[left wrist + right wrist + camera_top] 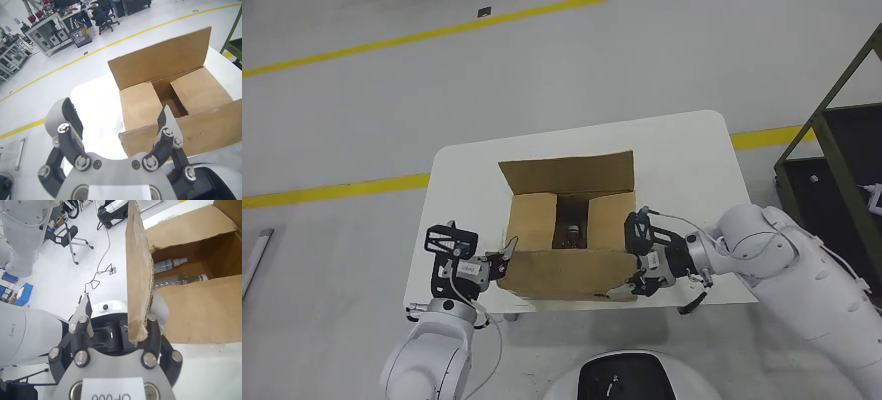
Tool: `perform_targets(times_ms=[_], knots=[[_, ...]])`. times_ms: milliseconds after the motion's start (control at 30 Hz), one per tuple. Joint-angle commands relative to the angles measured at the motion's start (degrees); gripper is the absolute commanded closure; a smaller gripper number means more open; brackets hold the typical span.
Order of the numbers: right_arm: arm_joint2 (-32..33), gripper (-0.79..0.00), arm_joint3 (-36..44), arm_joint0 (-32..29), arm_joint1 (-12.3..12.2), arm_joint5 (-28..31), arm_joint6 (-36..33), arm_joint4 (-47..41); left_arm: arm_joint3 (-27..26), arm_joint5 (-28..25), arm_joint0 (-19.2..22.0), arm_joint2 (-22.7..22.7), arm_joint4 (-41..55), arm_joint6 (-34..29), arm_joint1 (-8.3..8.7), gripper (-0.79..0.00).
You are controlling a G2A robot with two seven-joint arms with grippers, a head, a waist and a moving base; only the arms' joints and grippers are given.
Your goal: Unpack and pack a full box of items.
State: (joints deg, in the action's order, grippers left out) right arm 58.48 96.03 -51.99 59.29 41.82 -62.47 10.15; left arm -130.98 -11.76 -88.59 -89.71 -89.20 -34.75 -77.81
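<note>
A white counter (682,150) stands on a pale grey workshop floor (342,110) crossed by two yellow lines, one (392,41) well beyond the counter and another (332,192) passing behind it. A green metal rack (832,150) stands near the counter's right side. Farther back, black office chairs (103,18) cluster near workbenches (43,36) loaded with equipment. Elsewhere on the floor, a black cable (101,260) trails to a floor socket (112,271), near a black swivel chair (68,236) and blue bins (25,290)
</note>
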Motion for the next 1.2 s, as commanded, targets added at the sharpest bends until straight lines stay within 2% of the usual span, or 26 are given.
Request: perform_targets(times_ms=[0, 133, 300, 433, 467, 500, 533, 600, 633, 700, 800, 867, 933, 967, 1033, 1067, 1100, 1167], knots=[[-0.9, -0.468, 0.71, 0.17, -0.91, 0.9, 0.89, -0.15, 0.06, 0.15, 0.68, 0.72, -0.98, -1.67, 0.04, -0.785], [-3.34, -0.499, 2.27, 0.77, -3.16, 3.04, 3.03, -0.85, 0.21, -0.02, 1.85, 2.36, -2.74, -5.01, 0.14, -0.785], [-6.31, -0.382, 2.69, 1.99, -6.02, 5.31, 5.31, -1.82, 0.08, 0.3, 2.44, 3.02, -3.29, -5.88, 0.24, -0.785], [-10.35, -0.363, 2.77, 3.26, -8.09, 6.86, 6.85, -2.05, 0.08, 0.92, 2.44, 2.7, -3.07, -5.41, 0.32, -0.785], [-11.72, -0.385, 2.83, 3.83, -8.59, 7.1, 7.09, -1.97, 0.13, 1.02, 2.41, 2.61, -3.08, -5.27, 0.34, -0.785], [-13.05, -0.502, 2.84, 4.51, -9.08, 7.47, 7.46, -1.98, 0.19, 1.15, 2.38, 2.53, -3.09, -5.17, 0.36, -0.785], [-14.38, -0.566, 2.63, 5.18, -9.55, 7.78, 7.77, -2.14, 0.18, 1.28, 2.38, 2.44, -3.16, -4.98, 0.39, -0.785], [-16.81, -0.566, 2.03, 6.69, -10.42, 8.35, 8.35, -2.51, 0.14, 1.55, 2.31, 2.31, -3.33, -4.63, 0.44, -0.785], [-17.91, -0.597, 1.64, 7.44, -10.82, 8.7, 8.7, -2.8, 0.15, 1.63, 2.26, 2.28, -3.35, -4.48, 0.46, -0.785], [-19.79, -0.723, 0.71, 8.88, -11.52, 9.64, 9.64, -3.64, 0.16, 1.96, 2.24, 2.15, -3.43, -4.32, 0.49, -0.785], [-21.16, -0.671, -1.53, 10.39, -12.38, 12.85, 12.85, -6.85, 0.25, 2.32, 2.24, 2.04, -3.55, -4.04, 0.55, -0.785], [-21.11, -0.677, -3.34, 11.0, -13.04, 15.91, 15.91, -9.39, 0.23, 2.48, 2.23, 1.94, -3.6, -3.9, 0.59, -0.785], [-19.88, -0.696, -4.49, 11.32, -13.77, 16.18, 16.64, -12.6, 0.24, 2.62, 2.18, 1.88, -3.66, -3.85, 0.63, -0.785], [-18.98, -0.656, -4.92, 11.12, -14.1, 16.18, 16.94, -14.34, 0.26, 2.65, 2.15, 1.87, -3.66, -3.81, 0.65, -0.785], [-16.51, -0.296, -6.68, 10.6, -14.77, 16.18, 18.31, -16.31, 0.36, 2.8, 2.1, 1.84, -3.67, -3.81, 0.69, -0.785], [-15.49, -0.065, -7.15, 10.19, -15.02, 16.18, 18.97, -16.32, 0.41, 2.81, 2.1, 1.83, -3.67, -3.77, 0.71, -0.785], [-14.43, 0.0, -7.88, 9.81, -15.19, 16.18, 20.15, -16.15, 0.5, 2.82, 2.12, 1.83, -3.65, -3.71, 0.73, -0.785], [-13.45, 0.0, -8.02, 9.01, -15.26, 15.85, 21.82, -15.4, 0.76, 2.95, 2.19, 1.82, -3.66, -3.65, 0.76, -0.785]])
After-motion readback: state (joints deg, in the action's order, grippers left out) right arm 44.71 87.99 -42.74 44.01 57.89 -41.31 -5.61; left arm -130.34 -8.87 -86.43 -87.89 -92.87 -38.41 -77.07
